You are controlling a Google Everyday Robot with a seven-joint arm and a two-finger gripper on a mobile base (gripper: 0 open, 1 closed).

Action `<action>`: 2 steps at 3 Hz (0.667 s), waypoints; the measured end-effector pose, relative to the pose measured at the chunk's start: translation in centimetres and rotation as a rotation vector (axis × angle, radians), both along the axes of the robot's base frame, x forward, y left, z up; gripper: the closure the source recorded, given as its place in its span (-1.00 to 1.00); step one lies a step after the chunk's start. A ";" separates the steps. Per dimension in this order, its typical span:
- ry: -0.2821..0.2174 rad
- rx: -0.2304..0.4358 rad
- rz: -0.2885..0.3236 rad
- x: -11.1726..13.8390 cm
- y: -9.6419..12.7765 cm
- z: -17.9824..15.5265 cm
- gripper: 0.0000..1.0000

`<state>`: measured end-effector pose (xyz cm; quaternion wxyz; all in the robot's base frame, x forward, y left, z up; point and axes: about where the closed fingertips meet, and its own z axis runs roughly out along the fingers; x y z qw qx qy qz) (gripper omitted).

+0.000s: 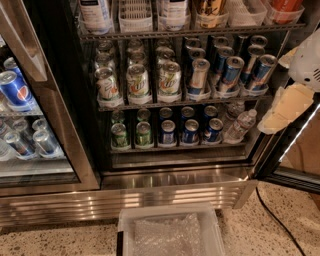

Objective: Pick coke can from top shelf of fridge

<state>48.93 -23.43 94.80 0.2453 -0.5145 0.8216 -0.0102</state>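
One coke can (286,5) sat upper right on the top shelf (200,31), mostly cropped. It looked light, thin-walled, probably slick; best held mid-body. The gripper (287,107) hung mid-right; it was spread wide.

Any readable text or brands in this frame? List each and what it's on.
"7up": green-and-white cans, middle rack, barely legible.
Globe emblem, no readable word: blue can, left cabinet.
Bottle labels, top shelf: blurred.
Blue-and-silver cans: unreadable.
Hand, at right edge beside the middle rack: no text.
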 end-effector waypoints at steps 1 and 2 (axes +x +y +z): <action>-0.038 0.086 -0.048 2.4 -0.3 0.3 -1.00; -0.120 0.179 -0.136 5.4 -1.4 1.9 -1.00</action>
